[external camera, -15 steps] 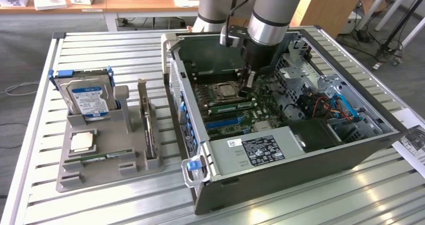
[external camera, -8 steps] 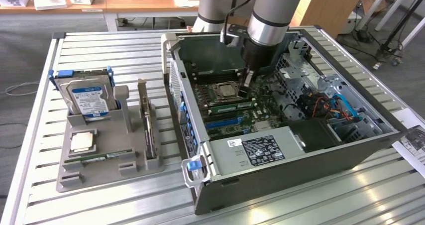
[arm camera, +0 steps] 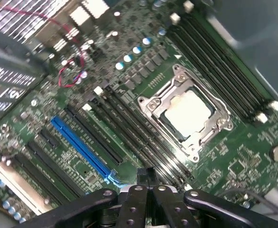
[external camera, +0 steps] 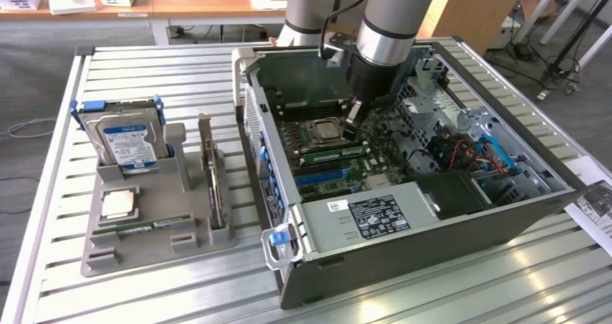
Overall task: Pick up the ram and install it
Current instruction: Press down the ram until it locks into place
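In the exterior view the gripper (external camera: 356,120), its fingers pressed together, hangs low inside the computer case (external camera: 402,267) while the ram (external camera: 143,229) lies well apart from it in the grey tray (external camera: 96,256), and in the wrist view the gripper (arm camera: 146,190) is just above the memory slots (arm camera: 143,140), so I think a small slip could scrape the board.
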{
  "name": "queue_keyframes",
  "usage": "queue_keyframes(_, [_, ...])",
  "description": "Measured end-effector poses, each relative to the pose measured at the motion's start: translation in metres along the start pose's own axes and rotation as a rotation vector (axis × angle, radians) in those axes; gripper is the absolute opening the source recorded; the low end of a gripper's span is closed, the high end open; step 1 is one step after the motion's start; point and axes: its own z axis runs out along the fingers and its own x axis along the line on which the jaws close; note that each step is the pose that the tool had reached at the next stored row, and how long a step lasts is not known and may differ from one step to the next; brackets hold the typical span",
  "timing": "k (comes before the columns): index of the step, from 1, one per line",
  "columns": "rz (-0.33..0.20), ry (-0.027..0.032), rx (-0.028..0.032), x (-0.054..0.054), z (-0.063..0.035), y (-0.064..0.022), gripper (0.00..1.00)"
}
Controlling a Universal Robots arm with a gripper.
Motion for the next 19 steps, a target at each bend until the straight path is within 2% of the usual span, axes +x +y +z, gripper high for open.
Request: queue_keyframes(19, [0.345,-0.0085,0.0057,0.0,0.0014,0.0,0.11])
